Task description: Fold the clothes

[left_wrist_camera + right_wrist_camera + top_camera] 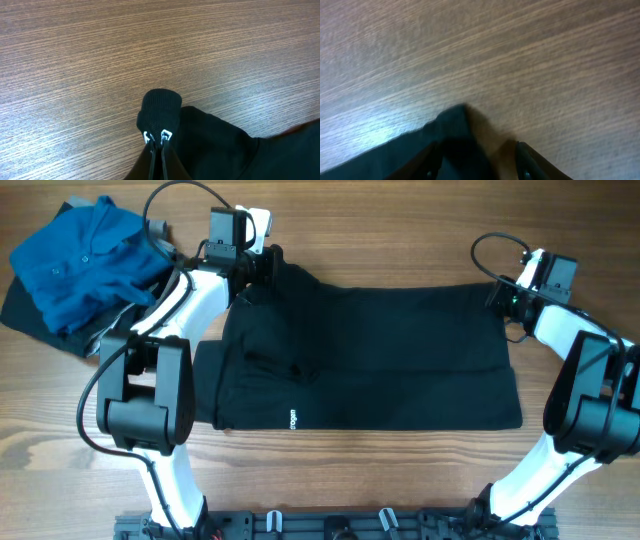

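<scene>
The black garment (380, 350) lies spread across the middle of the wood-grain tabletop (400, 230); it is soft, matte and limp. The left gripper (155, 136) is clamped on its ribbed cuff (159, 107) near the far edge. The right gripper (477, 156) straddles the far-right corner with its jaws apart. It should close firmly there first; then both corners should rise level so the fold lands square.

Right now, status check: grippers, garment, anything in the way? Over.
Left gripper shut on cuff of black garment. Right gripper open at its far right corner. Garment lies spread wide. Blue shirt heaped off left, apart.
</scene>
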`<state>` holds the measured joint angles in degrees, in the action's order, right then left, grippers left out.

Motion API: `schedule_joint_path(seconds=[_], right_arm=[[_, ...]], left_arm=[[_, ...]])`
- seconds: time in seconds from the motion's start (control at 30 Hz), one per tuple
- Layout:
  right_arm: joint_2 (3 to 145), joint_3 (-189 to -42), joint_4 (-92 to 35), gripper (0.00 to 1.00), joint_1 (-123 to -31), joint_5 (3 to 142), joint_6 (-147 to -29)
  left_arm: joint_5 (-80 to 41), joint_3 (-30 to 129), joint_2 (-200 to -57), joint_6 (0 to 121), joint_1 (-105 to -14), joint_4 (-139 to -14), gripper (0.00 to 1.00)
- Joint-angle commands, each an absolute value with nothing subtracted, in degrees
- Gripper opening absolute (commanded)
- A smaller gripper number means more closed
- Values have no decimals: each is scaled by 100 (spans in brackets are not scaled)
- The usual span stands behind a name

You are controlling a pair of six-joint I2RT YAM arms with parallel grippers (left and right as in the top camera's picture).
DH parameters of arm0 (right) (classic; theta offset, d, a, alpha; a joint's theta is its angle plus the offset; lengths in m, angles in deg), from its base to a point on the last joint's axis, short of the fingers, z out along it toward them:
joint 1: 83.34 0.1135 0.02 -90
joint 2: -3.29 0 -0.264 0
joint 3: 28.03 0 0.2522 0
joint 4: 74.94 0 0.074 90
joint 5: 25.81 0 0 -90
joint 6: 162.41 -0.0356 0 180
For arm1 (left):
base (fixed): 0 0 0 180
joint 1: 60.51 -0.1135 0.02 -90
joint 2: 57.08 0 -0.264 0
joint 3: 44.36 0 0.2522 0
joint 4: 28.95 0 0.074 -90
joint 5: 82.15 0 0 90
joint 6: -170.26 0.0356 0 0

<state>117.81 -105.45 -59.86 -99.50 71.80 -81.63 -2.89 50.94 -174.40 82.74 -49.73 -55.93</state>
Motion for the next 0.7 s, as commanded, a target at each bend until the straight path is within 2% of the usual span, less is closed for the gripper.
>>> schedule_joint_path(seconds=[0.0,0.27,0.43,0.57,0.6,0.67], right_arm=[[11947,-10569,-6322,53,-9952,7209,-8320],[12284,-10569,-6421,51,-9893,7878,-8604],[12277,-10613,-6414,24,-9909,7954,-8764],[12275,-10711,-6296,15,-9911,7965,-8766],[12271,-10759,-6231,7,-9911,7917,-8768],[12199,-10853,-6089,4,-9928,7812,-8855]], left_arm=[[-256,5081,-17320,8241,-4949,-5584,4],[-256,5081,-17320,8239,-4949,-5586,4],[-256,5081,-17320,8239,-4949,-5586,4],[-254,5081,-17320,8239,-4949,-5584,4],[-252,5081,-17320,8239,-4949,-5584,4],[-175,5081,-17320,8239,-4949,-5566,4]])
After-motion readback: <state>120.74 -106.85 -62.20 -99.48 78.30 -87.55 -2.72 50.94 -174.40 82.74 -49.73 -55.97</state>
